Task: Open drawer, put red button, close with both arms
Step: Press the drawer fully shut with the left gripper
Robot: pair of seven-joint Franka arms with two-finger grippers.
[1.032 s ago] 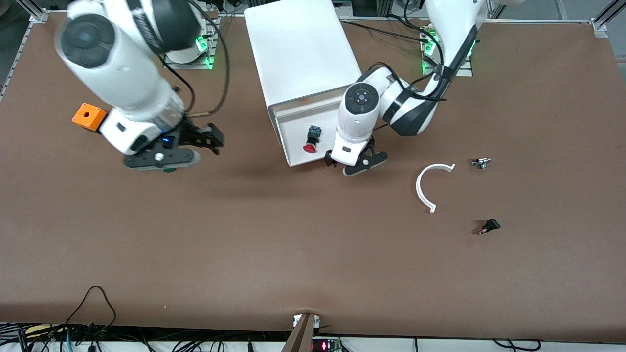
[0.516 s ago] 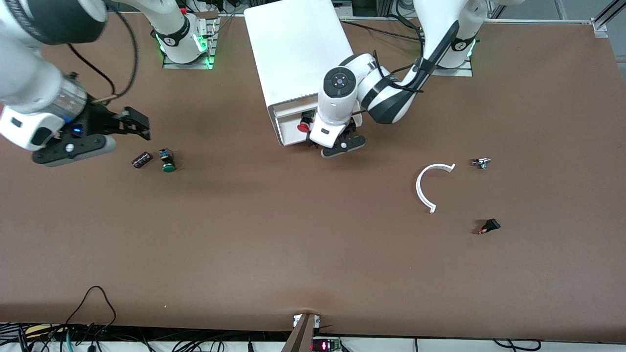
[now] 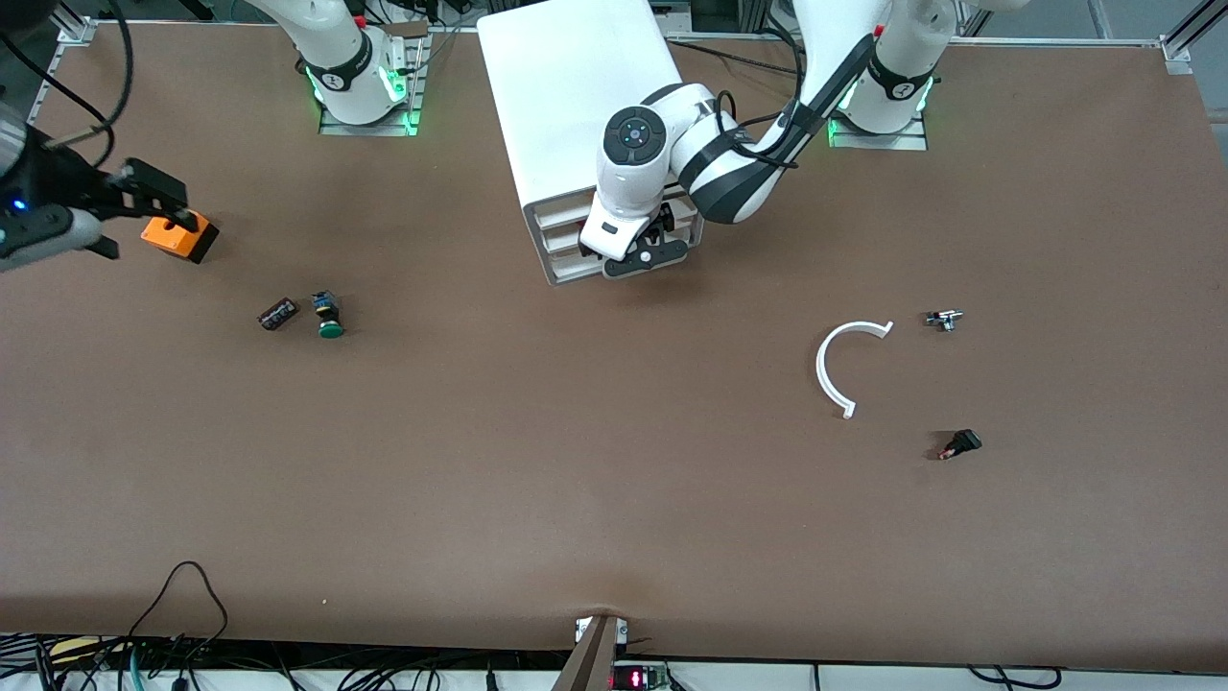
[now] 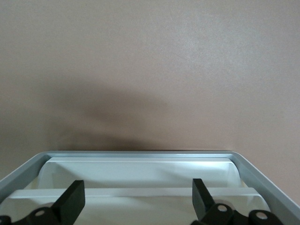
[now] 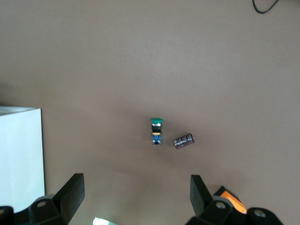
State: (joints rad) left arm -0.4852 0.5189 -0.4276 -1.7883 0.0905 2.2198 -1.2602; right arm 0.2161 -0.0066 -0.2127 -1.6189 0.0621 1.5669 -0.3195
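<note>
Boxy white cabinet (image 3: 576,115), drawer (image 3: 566,251) flush, both grippers' fingers apart, empty: left (image 3: 645,259), right (image 3: 106,216).

Left tool (image 4: 136,199) spread, empty, over white cabinet (image 4: 140,171) front edge, possibly touching; brown table (image 4: 150,70).

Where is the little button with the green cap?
In the front view the green-capped push button lies on the brown table toward the right arm's end, right beside a small dark cylinder, nearer the front camera than the orange box.

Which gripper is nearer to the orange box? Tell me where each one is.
Right. The right gripper, open, hovers right beside the orange box. The left gripper, open, is at the cabinet's drawer fronts.
</note>
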